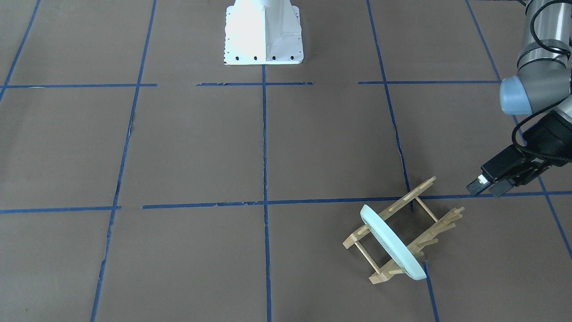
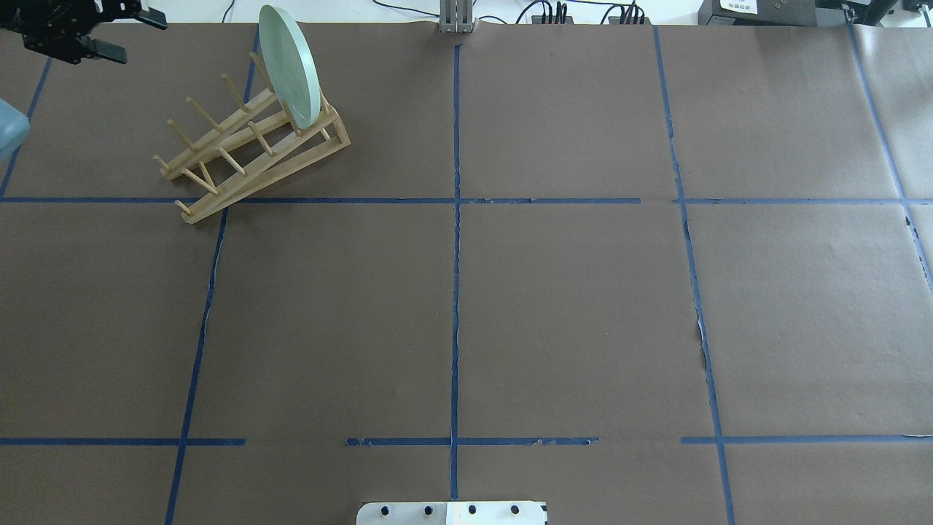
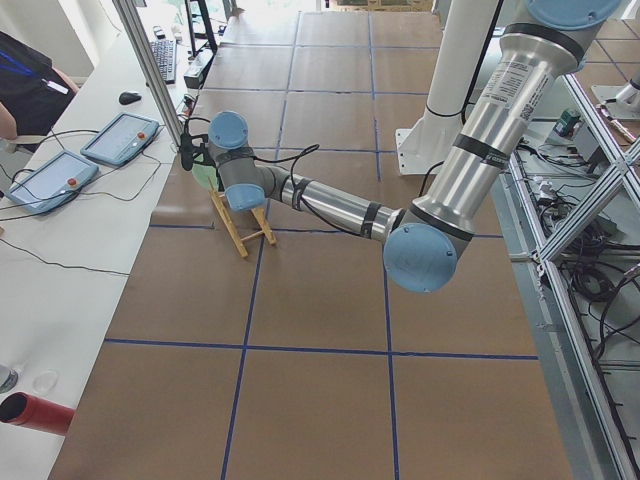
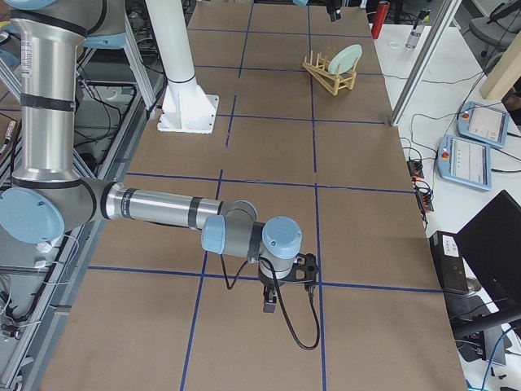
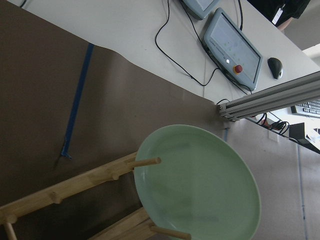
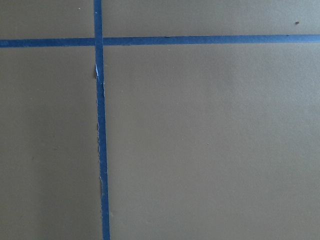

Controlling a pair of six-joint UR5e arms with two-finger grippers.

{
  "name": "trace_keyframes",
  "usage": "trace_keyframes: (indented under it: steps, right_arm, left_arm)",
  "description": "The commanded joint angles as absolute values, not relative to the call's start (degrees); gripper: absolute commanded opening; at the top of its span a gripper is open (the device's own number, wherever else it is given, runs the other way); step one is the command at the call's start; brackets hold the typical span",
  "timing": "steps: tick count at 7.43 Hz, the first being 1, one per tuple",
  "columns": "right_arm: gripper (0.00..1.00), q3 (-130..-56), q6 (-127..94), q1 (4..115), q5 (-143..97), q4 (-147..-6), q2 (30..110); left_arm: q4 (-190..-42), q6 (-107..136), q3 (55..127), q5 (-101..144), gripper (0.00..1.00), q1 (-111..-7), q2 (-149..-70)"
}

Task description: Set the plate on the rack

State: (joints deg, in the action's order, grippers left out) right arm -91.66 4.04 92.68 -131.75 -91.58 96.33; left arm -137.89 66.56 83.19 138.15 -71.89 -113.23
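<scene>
The plate [image 1: 393, 243] stands on edge in the rack [image 2: 291, 157], just ahead of the left hand's [image 1: 481, 191] fingertips. That hand is spread, empty and apart from it. The right hand [image 4: 270, 303] is well apart, and it is empty, though whether it is open or closed cannot be told.

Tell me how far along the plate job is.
Done: the plate stands on edge in the rack, at one end. In hand: nothing; the left hand is open, empty and clear of the rack. Left: apparently nothing but backing the arm away.

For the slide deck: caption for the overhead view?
Mint-green plate stands on edge in the wooden rack; left gripper clear, jaws open.
</scene>
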Motion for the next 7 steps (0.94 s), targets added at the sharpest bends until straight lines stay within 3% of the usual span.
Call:
trace_keyframes:
  steps: [1, 4, 7]
  right_arm:
    - [1.0, -91.7, 4.0, 92.7, -131.7, -91.6, 96.3]
    - [1.0, -91.7, 4.0, 92.7, -131.7, -91.6, 96.3]
    - [1.0, -91.7, 4.0, 92.7, -131.7, -91.6, 96.3]
  left_arm:
    - [-120.0, 37.5, 87.2, 138.1, 1.0, -75.7, -106.8]
    - [-108.6, 9.9, 87.4, 135.1, 1.0, -81.7, -99.2]
    - [-88.9, -11.5, 86.6, 128.5, 1.0, -88.7, -98.1]
